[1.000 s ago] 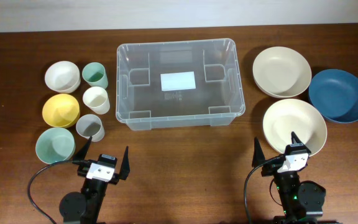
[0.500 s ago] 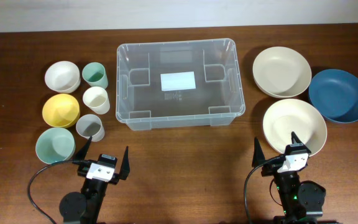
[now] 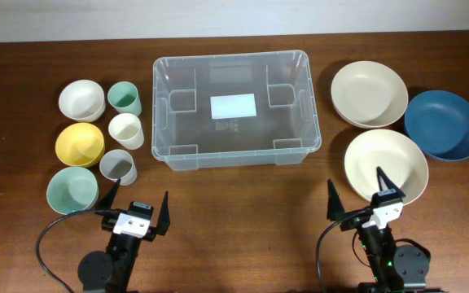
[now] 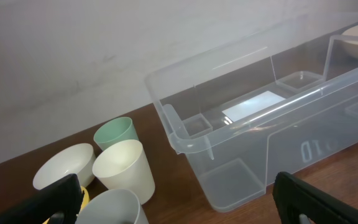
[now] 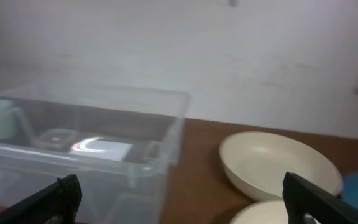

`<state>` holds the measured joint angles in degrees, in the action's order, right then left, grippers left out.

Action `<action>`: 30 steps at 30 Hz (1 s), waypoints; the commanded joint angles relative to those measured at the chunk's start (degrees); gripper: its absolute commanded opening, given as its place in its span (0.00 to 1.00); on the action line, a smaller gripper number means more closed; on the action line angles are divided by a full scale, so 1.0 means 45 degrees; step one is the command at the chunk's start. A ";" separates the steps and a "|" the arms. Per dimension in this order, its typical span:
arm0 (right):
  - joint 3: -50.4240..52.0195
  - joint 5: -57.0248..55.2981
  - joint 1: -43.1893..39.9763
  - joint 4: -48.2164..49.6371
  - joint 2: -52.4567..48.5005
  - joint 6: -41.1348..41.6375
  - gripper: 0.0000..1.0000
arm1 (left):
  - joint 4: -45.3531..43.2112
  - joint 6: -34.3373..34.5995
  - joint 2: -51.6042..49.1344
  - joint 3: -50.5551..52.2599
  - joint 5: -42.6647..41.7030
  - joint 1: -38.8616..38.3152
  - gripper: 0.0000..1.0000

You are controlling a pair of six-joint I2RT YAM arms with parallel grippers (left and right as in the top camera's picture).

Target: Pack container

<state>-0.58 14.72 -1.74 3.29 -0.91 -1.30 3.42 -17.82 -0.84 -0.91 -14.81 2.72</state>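
Observation:
The container [image 3: 233, 57], a large clear plastic tub, stands at the table's middle back, and only a white label [image 3: 233, 106] shows on its base. My left gripper [image 3: 140, 194] is open near the front edge, left of the tub, with nothing between its fingers. In the left wrist view the container [image 4: 260, 115] lies ahead to the right of the left gripper [image 4: 179, 205]. My right gripper [image 3: 354, 179] is open at the front right, just before a cream bowl [image 3: 386, 167]. In the blurred right wrist view, the container [image 5: 104, 124] is to the left of the right gripper [image 5: 185, 202].
Left of the tub are a white bowl [image 3: 81, 99], yellow bowl [image 3: 80, 143], pale green bowl [image 3: 72, 190], green cup [image 3: 124, 98], cream cup [image 3: 126, 130] and grey cup [image 3: 118, 167]. On the right lie another cream bowl [image 3: 370, 94] and a blue bowl [image 3: 444, 124].
My right gripper has shifted slightly to the left and forward. The left gripper, the tub and the dishes have not moved.

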 commanded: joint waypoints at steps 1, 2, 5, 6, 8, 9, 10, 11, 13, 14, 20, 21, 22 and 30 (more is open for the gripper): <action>0.0058 0.1506 -0.0044 0.0044 0.0039 0.0058 0.99 | 0.0005 0.0136 0.0039 0.0087 -0.0189 0.0087 1.00; 0.0058 0.1642 -0.0044 0.0058 0.0039 0.0058 0.99 | 0.0005 0.0136 0.0039 0.0087 -0.0189 0.0087 1.00; 0.0058 0.1880 -0.0049 0.0199 0.0039 0.0058 0.99 | 0.0005 0.0136 0.0039 0.0087 -0.0189 0.0087 1.00; 0.0058 0.1875 -0.0049 0.0238 0.0039 0.0058 0.99 | 0.0005 0.0136 0.0039 0.0087 -0.0189 0.0087 1.00; 0.0058 0.1875 -0.0049 0.0481 0.0039 0.0287 0.99 | 0.0005 0.0136 0.0039 0.0087 -0.0189 0.0087 1.00; 0.0053 0.1870 -0.0049 0.0699 0.0039 0.0510 0.99 | 0.0005 0.0136 0.0039 0.0087 -0.0189 0.0087 1.00; 0.0049 0.1870 -0.0049 0.0986 0.0039 0.0709 0.99 | 0.0005 0.0136 0.0039 0.0087 -0.0189 0.0087 1.00; -0.0010 0.1870 -0.0049 0.1321 0.0039 0.0816 0.99 | 0.0005 0.0136 0.0039 0.0087 -0.0189 0.0087 1.00; -0.0379 0.1559 -0.0049 0.1496 0.0039 0.0816 0.99 | 0.0005 0.0136 0.0039 0.0087 -0.0189 0.0087 1.00; -0.0661 0.1190 -0.0049 0.1355 0.0034 0.0816 0.99 | 0.0005 0.0136 0.0039 0.0087 -0.0189 0.0087 1.00; -0.3332 -0.3934 -0.0049 -0.2642 -0.0758 0.1860 0.99 | 0.0005 0.0136 0.0039 0.0087 -0.0189 0.0087 1.00; -0.3925 -0.5387 -0.0049 -0.3701 -0.1156 0.2710 0.99 | 0.0005 0.0136 0.0039 0.0087 -0.0189 0.0087 1.00; -0.4405 -0.6494 -0.0049 -0.4488 -0.1549 0.3410 0.99 | 0.0005 0.0136 0.0039 0.0087 -0.0189 0.0087 1.00; -0.7106 -0.7669 -0.0049 -0.6081 -0.4964 0.5197 0.99 | 0.0005 0.0136 0.0039 0.0087 -0.0189 0.0087 1.00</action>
<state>-28.42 -15.64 -1.78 -24.03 -18.63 18.02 3.42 -17.82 -0.84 -0.91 -14.81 2.72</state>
